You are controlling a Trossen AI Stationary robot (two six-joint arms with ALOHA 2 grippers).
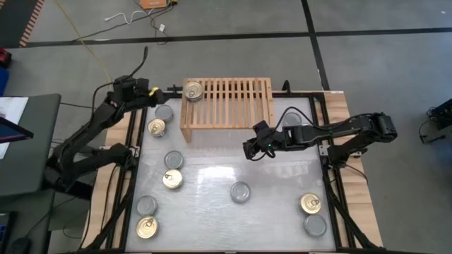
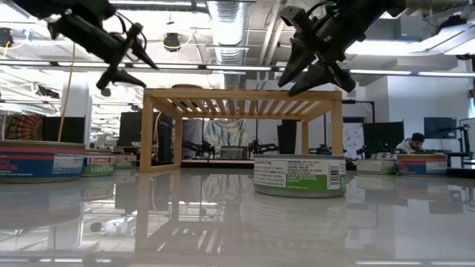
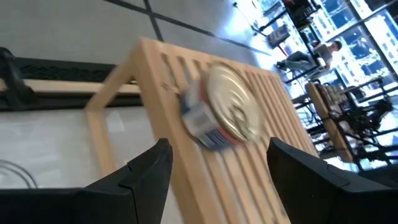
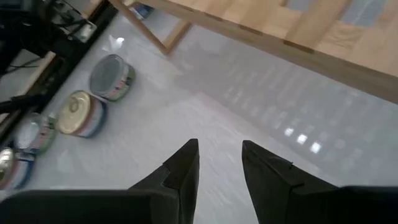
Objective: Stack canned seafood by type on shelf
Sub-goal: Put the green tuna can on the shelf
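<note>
My left gripper hangs just off the left end of the shelf, with its fingers spread apart and nothing between them. In front of it one gold-top can already sits on the slats, at the far left corner of the shelf. From the middle of the table this corner lies at about 11 o'clock.

My right gripper hovers above the bare table just in front of the shelf, near 1 o'clock from the table middle. Its fingers stand a little apart and they hold nothing.

The next step, as I judge it, is to fetch another gold-top tin and put it on the one that is on the shelf. To do this well I should come down straight over the tin, close on its round side, and lower it flat so the stack does not tip.

For my left gripper the closest one is the gold-top tin at 6 o'clock from it, beside the left leg of the shelf. A silver-top tin lies between them, so I must not bump it. For my right gripper, the silver-top can lies near, at about 7 o'clock.
</note>
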